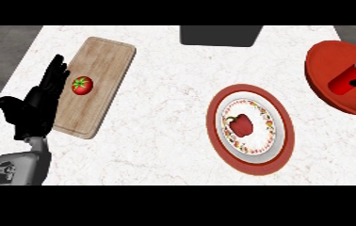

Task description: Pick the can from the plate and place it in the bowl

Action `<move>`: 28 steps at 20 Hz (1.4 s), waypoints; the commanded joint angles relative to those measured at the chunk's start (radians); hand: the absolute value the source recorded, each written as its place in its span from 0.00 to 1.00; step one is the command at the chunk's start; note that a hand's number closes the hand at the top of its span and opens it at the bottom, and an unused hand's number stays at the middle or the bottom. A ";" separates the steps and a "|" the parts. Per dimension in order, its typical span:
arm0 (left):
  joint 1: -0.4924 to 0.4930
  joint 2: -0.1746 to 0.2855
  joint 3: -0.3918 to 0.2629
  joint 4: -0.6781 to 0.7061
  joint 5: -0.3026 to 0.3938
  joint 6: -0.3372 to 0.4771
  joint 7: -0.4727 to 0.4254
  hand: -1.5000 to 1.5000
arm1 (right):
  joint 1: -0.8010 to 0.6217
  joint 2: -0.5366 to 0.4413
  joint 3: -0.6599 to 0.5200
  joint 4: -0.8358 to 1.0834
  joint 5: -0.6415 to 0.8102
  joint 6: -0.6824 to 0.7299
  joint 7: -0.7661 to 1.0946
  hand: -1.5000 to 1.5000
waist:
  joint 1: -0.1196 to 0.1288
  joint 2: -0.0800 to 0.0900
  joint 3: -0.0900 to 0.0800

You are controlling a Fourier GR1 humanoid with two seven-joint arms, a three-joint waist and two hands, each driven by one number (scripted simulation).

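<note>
Only the left hand [36,102] shows, at the near left edge of the desk [167,102]. It rests open with straight fingers pointing up and holds nothing. The right hand is outside the view, so of it I can say nothing.

A little farther, to the right of the middle, lies the bowl [287,131], on a red round mat. In it I see a red pepper [240,125] and no can. Left of it, just beside the hand, a wooden cutting board [104,60] carries a tomato [82,85].

Farther to the right, cut by the edge of the view, lies the red plate [321,60]. On it is a red cylinder with a dark end, which I take for the can [343,83]. It seems to lean or lie on its side, though it is only partly visible. By this the task is yet to be done.

I judge the can to be stiff and smooth. It is probably not heavy and not fragile, but its round wall can slip and it rolls easily. The best hold is around the middle of its side, with thumb against fingers.

At the far edge stands a dark box [221,34].

The count is one hand, one plate, one pepper, one board, one tomato, one bowl, one mat, one can and one box.
</note>
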 commanded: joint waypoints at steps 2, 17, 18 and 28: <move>0.018 0.015 0.020 0.019 0.011 -0.014 -0.010 0.50 | -0.011 -0.014 -0.202 -0.020 -0.211 0.030 -0.145 0.00 | -0.028 -0.009 0.001; 0.010 0.022 0.039 -0.003 0.014 -0.014 0.015 0.50 | 0.315 -0.229 -0.465 0.055 -0.491 0.416 -0.343 0.00 | -0.036 -0.011 -0.001; 0.009 -0.016 -0.002 -0.045 -0.017 0.025 0.049 0.50 | 0.334 -0.236 -0.470 0.057 -0.498 0.453 -0.360 0.00 | -0.036 -0.012 0.001; 0.010 0.001 0.019 -0.025 -0.013 0.004 0.022 0.50 | 0.441 -0.286 -0.528 0.047 -0.595 0.665 -0.408 0.00 | -0.031 -0.016 0.000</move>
